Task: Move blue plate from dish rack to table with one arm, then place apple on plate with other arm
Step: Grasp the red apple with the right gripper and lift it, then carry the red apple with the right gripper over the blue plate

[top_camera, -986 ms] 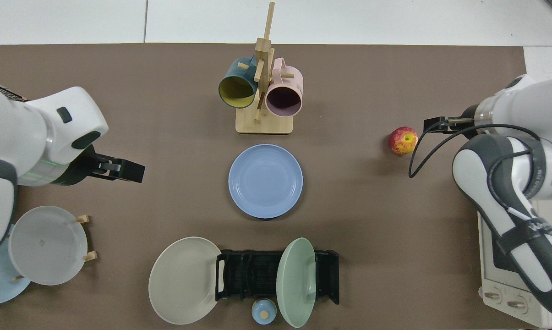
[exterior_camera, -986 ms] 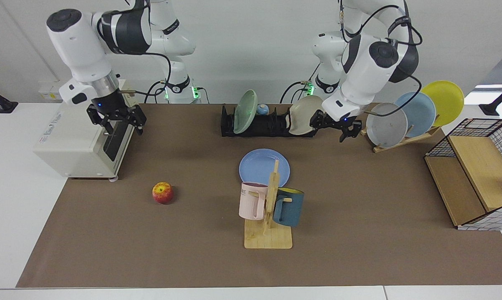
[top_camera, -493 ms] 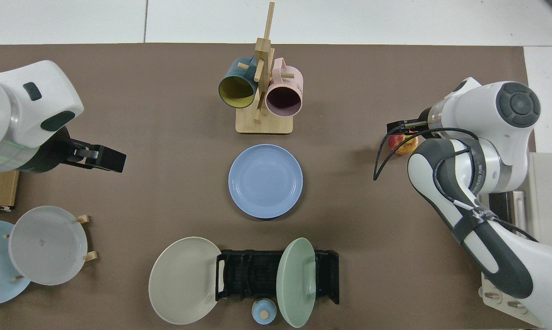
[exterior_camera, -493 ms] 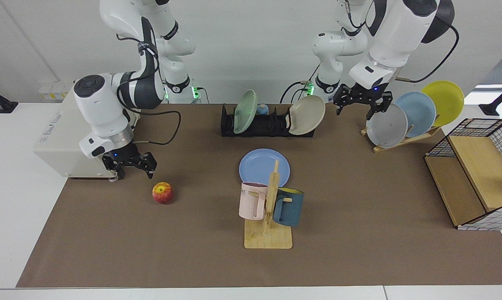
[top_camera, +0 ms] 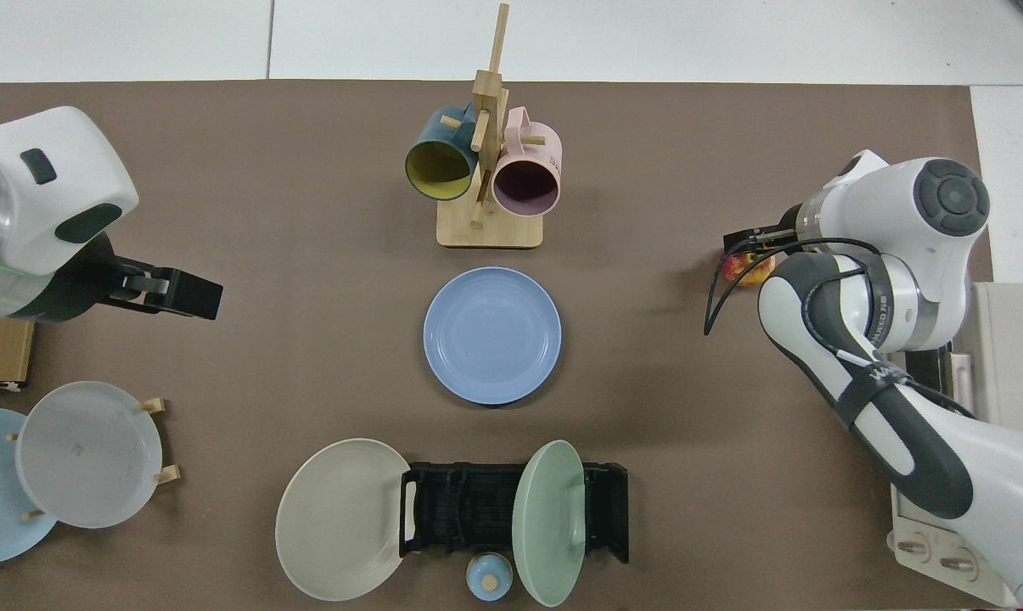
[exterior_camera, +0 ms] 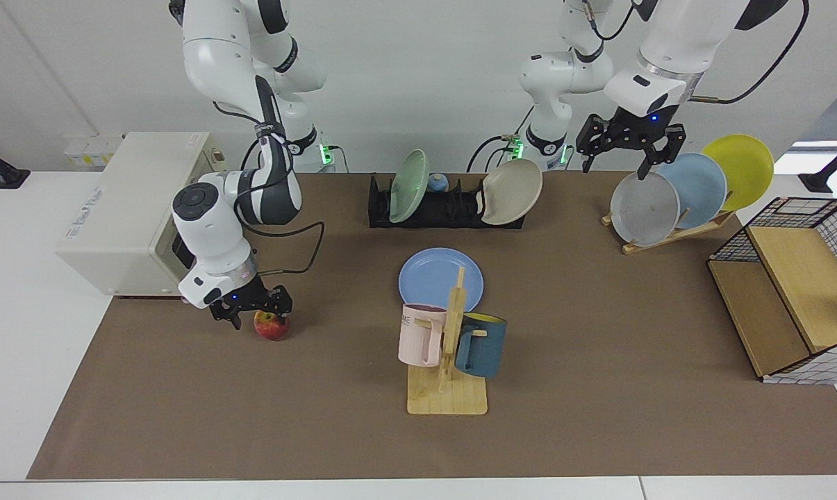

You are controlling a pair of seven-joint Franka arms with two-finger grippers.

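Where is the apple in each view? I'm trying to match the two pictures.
Facing view: the apple sits on the brown mat left of centre, right under the right tool.
Top view: the apple is at the right side, partly hidden by the same arm and its cable.
Shared landmark: the blue plate lies flat mid-table, beside the wooden mug tree.

Bright even overhead light; soft short shadows; both views sharp, no glare.

plates: six — blue plate (exterior_camera: 440,278), sage-green (exterior_camera: 408,176), beige (exterior_camera: 512,192), grey (exterior_camera: 644,208), sky-blue (exterior_camera: 696,187), yellow (exterior_camera: 741,167)
mugs: two
apple (exterior_camera: 271,326): one
racks and stands: three
arms: two
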